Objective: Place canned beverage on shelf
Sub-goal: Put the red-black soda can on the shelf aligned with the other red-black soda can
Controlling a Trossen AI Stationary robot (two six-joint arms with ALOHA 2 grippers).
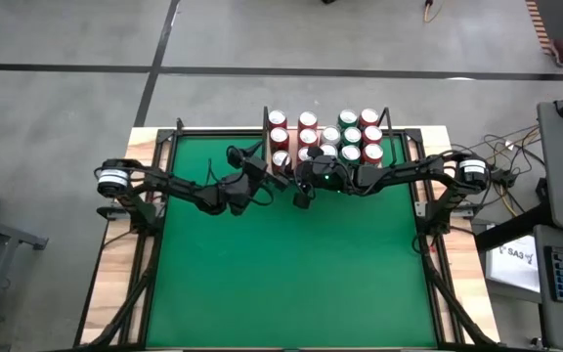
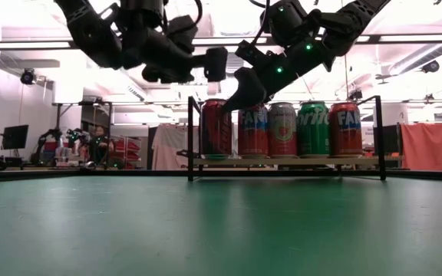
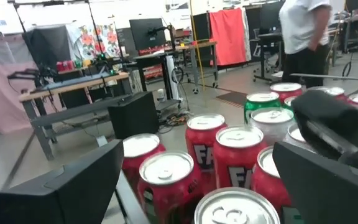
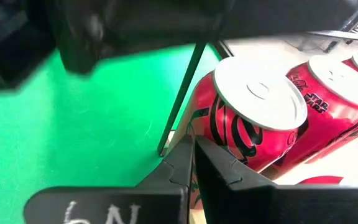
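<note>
The shelf (image 2: 359, 162), a tan board between black uprights, stands at the table's far edge and carries several red and green cans (image 1: 325, 137) standing upright on their bases. My left gripper (image 1: 274, 174) hovers open over the shelf's left end. Its fingers (image 3: 73, 186) stand wide apart above the silver top of a red can (image 3: 235, 208) without touching it. My right gripper (image 1: 301, 196) hangs shut just in front of the shelf. It points slightly down toward a red can (image 4: 253, 118) beside the black upright (image 4: 182, 93) and holds nothing.
Green felt (image 1: 291, 274) stretches from the shelf to the table's near edge. My two grippers are close together in front of the shelf's left half. Beyond the table a person (image 3: 303, 31) stands among desks and monitors.
</note>
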